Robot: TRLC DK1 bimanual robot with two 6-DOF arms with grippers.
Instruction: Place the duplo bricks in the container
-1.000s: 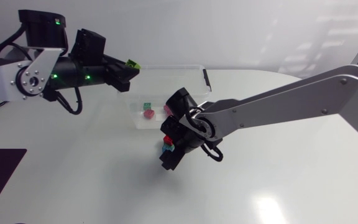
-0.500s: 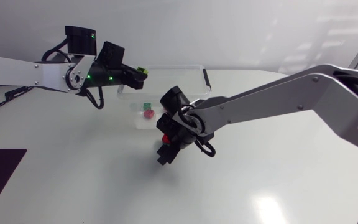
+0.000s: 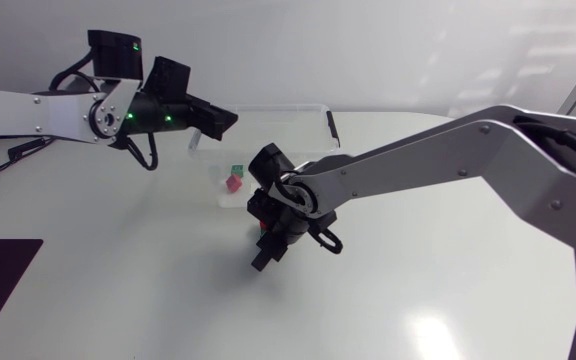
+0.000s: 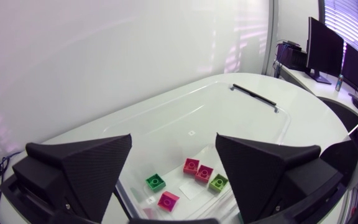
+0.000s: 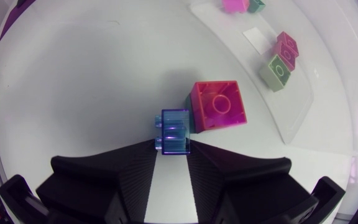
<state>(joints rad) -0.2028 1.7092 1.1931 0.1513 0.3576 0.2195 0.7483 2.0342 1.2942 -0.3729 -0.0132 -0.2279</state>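
My left gripper hangs open and empty above the near-left end of the clear plastic container. In the left wrist view its fingers frame several bricks on the container floor: a green one, a pink one, a red pair and a lime one. On the table in front of the container my right gripper points down, shut on a small blue brick. A red-pink brick sits right beside the blue one.
The container has a black handle on its far right rim. In the head view my right arm stretches across the table from the right edge. The white tabletop spreads out left of and in front of the right gripper.
My left gripper opened and let go of the lime brick, which now lies in the container. My right gripper closed on the blue brick on the table.
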